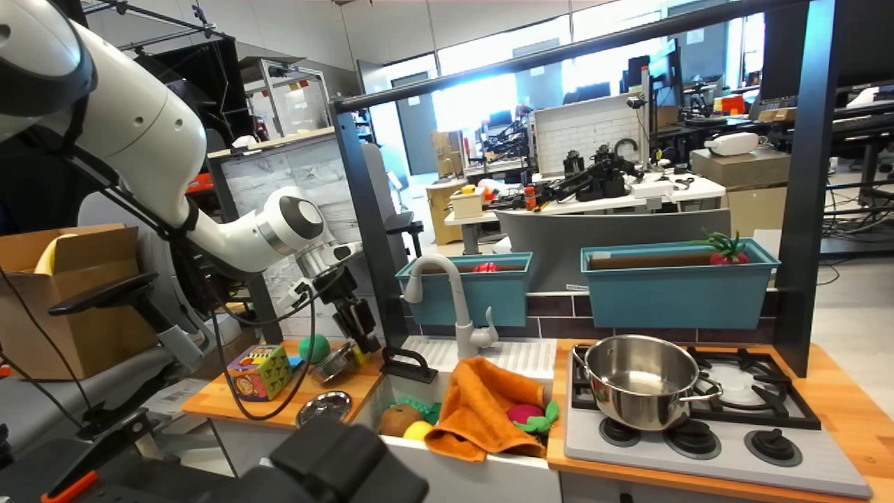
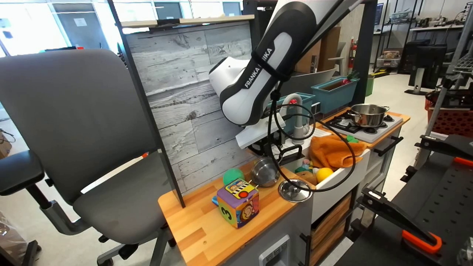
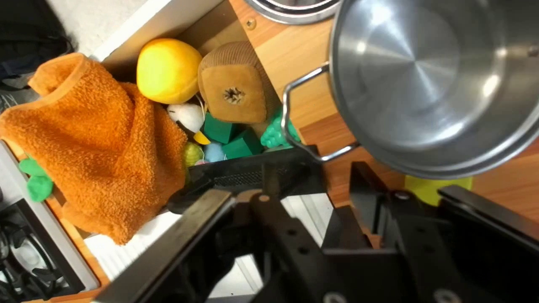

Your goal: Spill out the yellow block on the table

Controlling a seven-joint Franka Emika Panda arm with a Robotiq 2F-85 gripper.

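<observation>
A small steel pot [image 3: 414, 63] stands tilted on the orange-brown wooden table [image 2: 199, 236]; it also shows in both exterior views [image 1: 335, 363] [image 2: 265, 172]. The inside that shows in the wrist view looks empty. A yellow thing, likely the yellow block [image 3: 440, 188], lies on the table under the pot's edge, partly hidden by the pot and my finger. A bit of it shows in an exterior view [image 1: 360, 354]. My gripper [image 3: 318, 176] is open, fingers apart with nothing between them, close to the pot's rim and handle. In an exterior view it [image 1: 370, 341] points down beside the pot.
A steel lid [image 2: 295, 190], a colourful cube [image 2: 238, 203] and a green ball [image 2: 232, 176] are on the table. A black handled rack [image 1: 408, 365], a tap [image 1: 461, 314] and a sink with toys and an orange towel [image 1: 482, 412] stand beside it. A wooden-look wall panel [image 2: 192, 111] borders the table.
</observation>
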